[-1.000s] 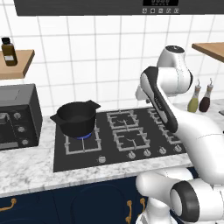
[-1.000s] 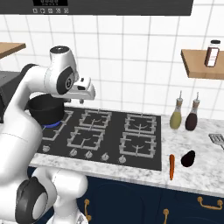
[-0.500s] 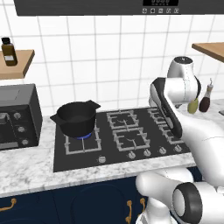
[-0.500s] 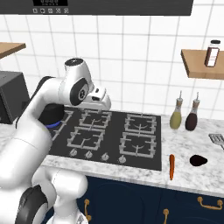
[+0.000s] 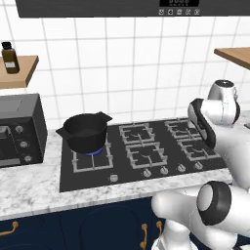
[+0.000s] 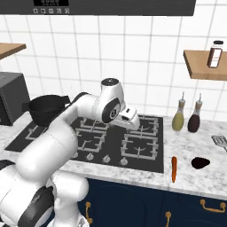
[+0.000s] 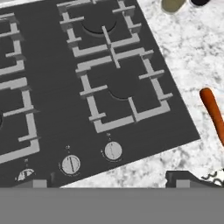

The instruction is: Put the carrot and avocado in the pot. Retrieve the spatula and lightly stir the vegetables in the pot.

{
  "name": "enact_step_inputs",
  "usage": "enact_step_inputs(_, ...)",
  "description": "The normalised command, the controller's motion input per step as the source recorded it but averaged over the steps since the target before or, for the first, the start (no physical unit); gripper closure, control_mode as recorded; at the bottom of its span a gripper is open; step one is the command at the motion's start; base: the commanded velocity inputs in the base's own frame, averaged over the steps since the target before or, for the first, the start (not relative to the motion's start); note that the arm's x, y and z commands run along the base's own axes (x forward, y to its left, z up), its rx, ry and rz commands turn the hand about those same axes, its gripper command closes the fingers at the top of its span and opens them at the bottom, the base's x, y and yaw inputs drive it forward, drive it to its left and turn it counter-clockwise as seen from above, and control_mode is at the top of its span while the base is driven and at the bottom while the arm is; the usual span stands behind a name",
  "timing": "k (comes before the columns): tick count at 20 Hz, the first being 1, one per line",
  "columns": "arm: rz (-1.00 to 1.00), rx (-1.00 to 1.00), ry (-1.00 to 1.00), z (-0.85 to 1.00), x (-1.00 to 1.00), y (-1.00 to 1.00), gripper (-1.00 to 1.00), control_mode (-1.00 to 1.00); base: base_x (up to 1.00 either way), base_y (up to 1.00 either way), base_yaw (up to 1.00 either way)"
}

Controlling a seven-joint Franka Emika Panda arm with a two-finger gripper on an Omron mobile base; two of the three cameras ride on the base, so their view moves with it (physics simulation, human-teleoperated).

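The black pot [image 5: 84, 131] sits on the left burner, also seen as the pot [image 6: 44, 108]. The slim orange carrot [image 6: 174, 169] lies on the marble counter right of the stove, and the carrot [image 7: 213, 111] appears at the right edge of the hand view. The dark avocado [image 6: 200, 162] rests just right of the carrot. The spatula [image 6: 220, 141] lies at the far right edge. My gripper [image 6: 134, 121] hovers over the right burners, well short of the carrot. Its fingertips [image 7: 39, 183] stand wide apart, so my gripper [image 7: 111, 181] is open and holds nothing.
The black stove [image 6: 111, 142] has knobs [image 7: 113, 151] along its front. Two bottles [image 6: 178, 117] stand against the tiled wall right of the stove. A microwave [image 5: 19, 129] sits left of the pot. A wooden shelf [image 6: 201, 66] with a jar hangs above the bottles.
The arm has swung right, from near the pot to above the right burners. The jaws have opened wide. The avocado has settled flat on the counter.
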Motion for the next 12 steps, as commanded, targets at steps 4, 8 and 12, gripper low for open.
enact_step_inputs(4,-0.14,0.0,0.13,-0.68,0.49,-1.0,-1.0,-1.0,0.0,0.0,0.0)
enact_step_inputs(8,-0.08,0.0,0.09,-0.64,0.45,-1.0,-1.0,-1.0,0.0,0.0,0.0)
enact_step_inputs(12,-0.03,0.0,0.04,-0.58,0.29,-1.0,-1.0,-1.0,0.0,0.0,0.0)
